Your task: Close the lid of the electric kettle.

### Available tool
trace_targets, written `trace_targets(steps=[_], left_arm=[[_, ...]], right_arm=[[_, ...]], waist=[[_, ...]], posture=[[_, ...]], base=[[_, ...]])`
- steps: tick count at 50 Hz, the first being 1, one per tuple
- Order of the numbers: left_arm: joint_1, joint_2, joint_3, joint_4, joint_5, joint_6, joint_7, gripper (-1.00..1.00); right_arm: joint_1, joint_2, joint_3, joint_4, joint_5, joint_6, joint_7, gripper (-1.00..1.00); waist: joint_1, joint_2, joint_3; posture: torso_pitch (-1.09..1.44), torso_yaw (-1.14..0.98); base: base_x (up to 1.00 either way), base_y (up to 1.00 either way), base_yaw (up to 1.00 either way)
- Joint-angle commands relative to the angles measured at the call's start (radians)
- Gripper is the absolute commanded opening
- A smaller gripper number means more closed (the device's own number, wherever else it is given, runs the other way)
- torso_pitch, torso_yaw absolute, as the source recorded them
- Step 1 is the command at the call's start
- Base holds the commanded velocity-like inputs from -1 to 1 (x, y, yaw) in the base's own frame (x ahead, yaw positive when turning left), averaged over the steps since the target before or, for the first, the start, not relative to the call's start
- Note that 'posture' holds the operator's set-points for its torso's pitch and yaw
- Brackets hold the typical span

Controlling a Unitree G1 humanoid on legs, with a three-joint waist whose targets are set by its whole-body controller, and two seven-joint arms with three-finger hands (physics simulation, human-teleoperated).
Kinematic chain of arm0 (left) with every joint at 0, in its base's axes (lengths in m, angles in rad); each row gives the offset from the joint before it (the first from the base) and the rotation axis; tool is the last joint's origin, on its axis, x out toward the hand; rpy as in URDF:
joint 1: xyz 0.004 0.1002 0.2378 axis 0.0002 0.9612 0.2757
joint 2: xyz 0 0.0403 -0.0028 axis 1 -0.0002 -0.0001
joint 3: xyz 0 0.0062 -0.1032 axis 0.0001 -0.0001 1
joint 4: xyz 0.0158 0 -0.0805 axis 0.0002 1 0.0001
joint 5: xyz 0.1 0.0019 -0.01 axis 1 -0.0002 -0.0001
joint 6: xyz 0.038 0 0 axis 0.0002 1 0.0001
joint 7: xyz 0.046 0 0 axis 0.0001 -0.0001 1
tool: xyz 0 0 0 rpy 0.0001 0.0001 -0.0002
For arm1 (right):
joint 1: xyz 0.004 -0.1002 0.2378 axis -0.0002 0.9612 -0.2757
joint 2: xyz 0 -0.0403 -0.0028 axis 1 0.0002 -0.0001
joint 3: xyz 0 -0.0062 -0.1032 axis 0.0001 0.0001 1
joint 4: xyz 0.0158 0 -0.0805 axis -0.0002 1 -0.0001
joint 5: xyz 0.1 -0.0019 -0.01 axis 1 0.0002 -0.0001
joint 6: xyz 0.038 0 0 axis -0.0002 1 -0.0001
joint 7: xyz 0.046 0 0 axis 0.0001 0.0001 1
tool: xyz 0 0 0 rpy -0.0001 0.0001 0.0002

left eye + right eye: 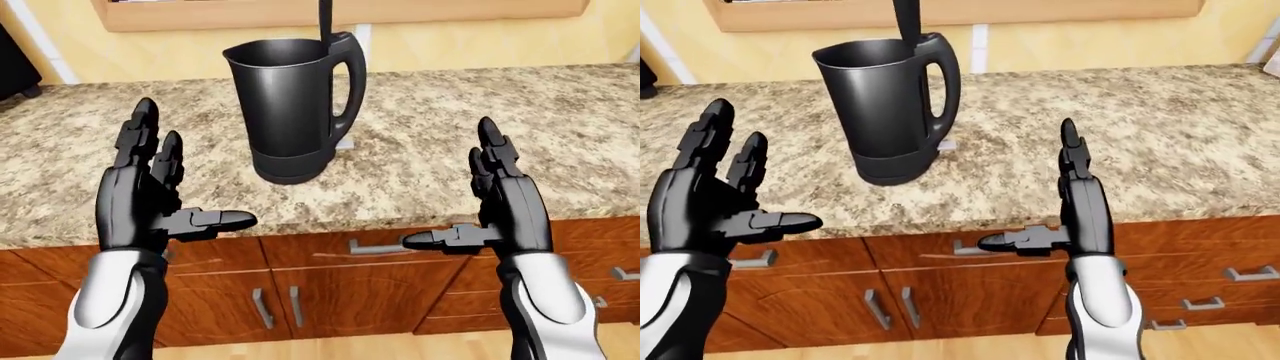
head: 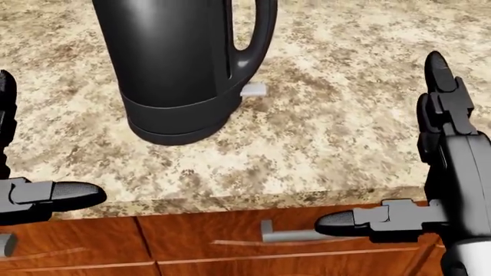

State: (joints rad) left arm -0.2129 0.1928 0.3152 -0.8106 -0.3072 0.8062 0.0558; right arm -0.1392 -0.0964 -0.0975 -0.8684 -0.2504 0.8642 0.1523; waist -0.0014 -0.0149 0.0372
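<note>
The black kettle stands on the counter between and beyond both hands, lid upright (open). The left hand and right hand hover apart, fingers spread, grasping nothing.

Both the left hand and right hand are glossy black, multi-fingered, blocky-jointed, on white forearm shells.

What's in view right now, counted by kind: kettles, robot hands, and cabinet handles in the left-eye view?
Kettles: 1, the black electric kettle, lid standing open.
Hands: 2, left hand and right hand, both open, apart from the kettle.
Cabinet handles: 6, e.g. drawer handle.
Total: 9.
</note>
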Motion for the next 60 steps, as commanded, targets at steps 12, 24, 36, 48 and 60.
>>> trace_targets(steps=[12, 24, 36, 48, 60], left_arm=[[-0.021, 0.012, 0.014, -0.036, 0.000, -0.032, 0.007, 1.00], [-0.018, 0.012, 0.012, -0.032, 0.003, -0.038, 0.006, 1.00], [-0.020, 0.011, 0.010, -0.013, 0.007, -0.055, 0.002, 1.00], [-0.009, 0.008, 0.007, -0.002, 0.015, -0.075, -0.005, 1.00], [-0.020, 0.013, 0.016, -0.025, 0.002, -0.044, 0.002, 1.00]], right_arm=[[-0.016, -0.008, 0.019, -0.054, -0.028, -0.035, 0.015, 1.00], [-0.013, 0.004, 0.029, -0.039, -0.097, -0.050, 0.060, 1.00], [-0.006, 0.015, 0.026, -0.026, -0.108, -0.071, 0.069, 1.00], [-0.008, 0.015, 0.028, -0.028, -0.116, -0.067, 0.070, 1.00], [-0.010, 0.017, 0.034, -0.025, -0.138, -0.065, 0.079, 1.00]], waist=[[-0.004, 0.020, -0.024], [0.005, 0.025, -0.035], [0.003, 0.034, -0.023], [-0.003, 0.064, -0.013], [-0.007, 0.005, -0.016]], posture=[[0.00, 0.00], [0.00, 0.00], [0.00, 0.00], [0.00, 0.00], [0.00, 0.00]], base=[[0.02, 0.03, 0.00], [0.00, 0.02, 0.00], [0.00, 0.08, 0.00], [0.00, 0.07, 0.00], [0.00, 0.09, 0.00]])
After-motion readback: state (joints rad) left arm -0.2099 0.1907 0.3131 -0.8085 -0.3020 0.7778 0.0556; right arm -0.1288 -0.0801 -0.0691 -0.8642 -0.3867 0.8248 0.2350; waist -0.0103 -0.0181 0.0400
